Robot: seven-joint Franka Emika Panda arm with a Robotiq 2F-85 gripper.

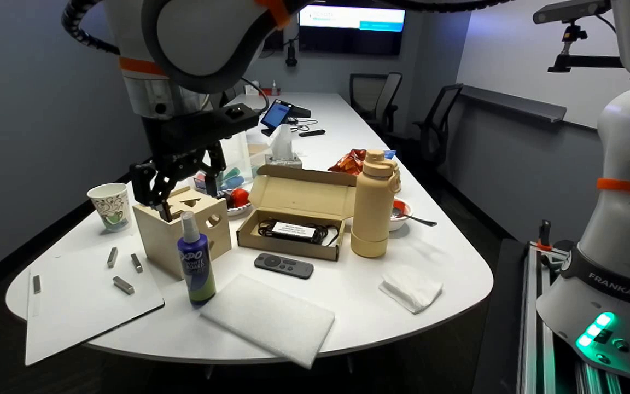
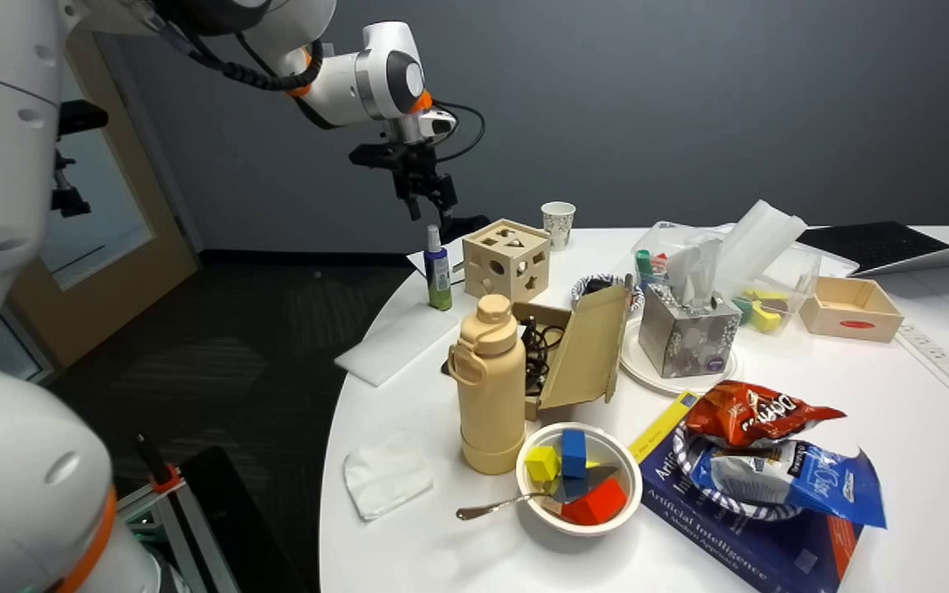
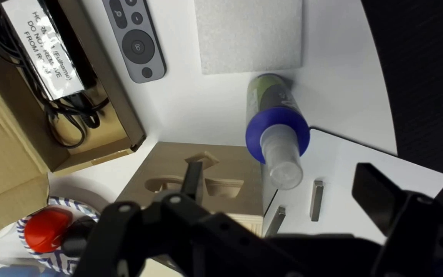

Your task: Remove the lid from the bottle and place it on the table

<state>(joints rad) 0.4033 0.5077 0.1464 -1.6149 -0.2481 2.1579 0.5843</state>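
The bottle (image 1: 197,268) is dark blue with a green base and stands upright on the white table (image 1: 359,312). It also shows in an exterior view (image 2: 438,278) and in the wrist view (image 3: 269,98). Its lid (image 1: 189,227) is a pale translucent cap, on top of the bottle in all views (image 2: 433,239) (image 3: 282,157). My gripper (image 1: 188,203) is open and empty, pointing down above the bottle (image 2: 430,216). In the wrist view the fingers (image 3: 283,184) stand wide apart, one each side of the lid's top, touching nothing.
A wooden shape box (image 1: 156,241) stands close beside the bottle, under one finger in the wrist view. A white foam sheet (image 1: 271,317) and a whiteboard (image 1: 85,317) with several metal bars lie near it. A remote (image 1: 284,265), cardboard box (image 1: 287,249) and tan container (image 1: 371,219) are farther off.
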